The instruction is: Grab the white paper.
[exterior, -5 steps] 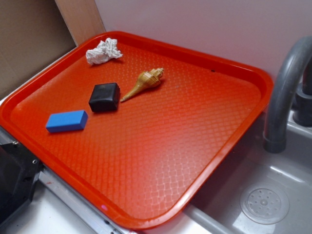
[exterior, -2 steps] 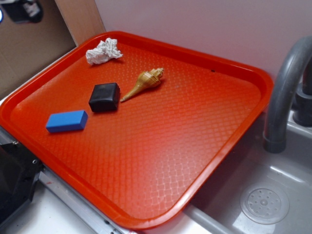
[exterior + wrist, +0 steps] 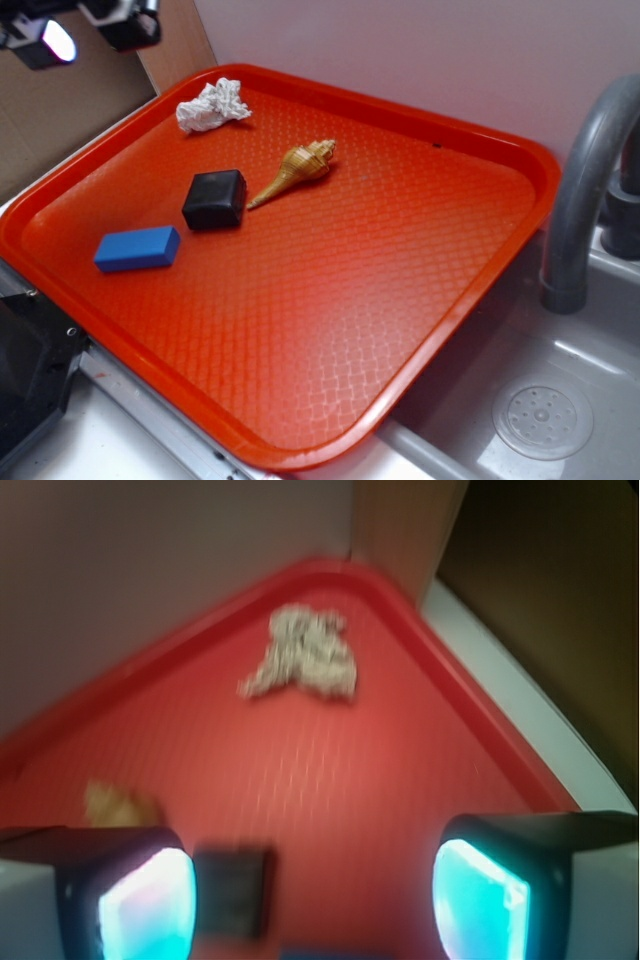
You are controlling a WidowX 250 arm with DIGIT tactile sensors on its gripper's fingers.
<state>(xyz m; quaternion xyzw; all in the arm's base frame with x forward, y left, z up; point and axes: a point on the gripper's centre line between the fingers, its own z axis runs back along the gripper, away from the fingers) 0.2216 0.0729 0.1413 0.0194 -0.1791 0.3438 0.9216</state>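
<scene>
Tray of orange-red waffle-textured plastic is carrying four things, one crumpled white paper lying at its eleven o'clock corner, one tan spiral shell, one black block and one blue slab, while gripper is hovering with jaws spread, grasping nothing.

Bright, sharp exterior view; dim, blurred wrist view.
</scene>
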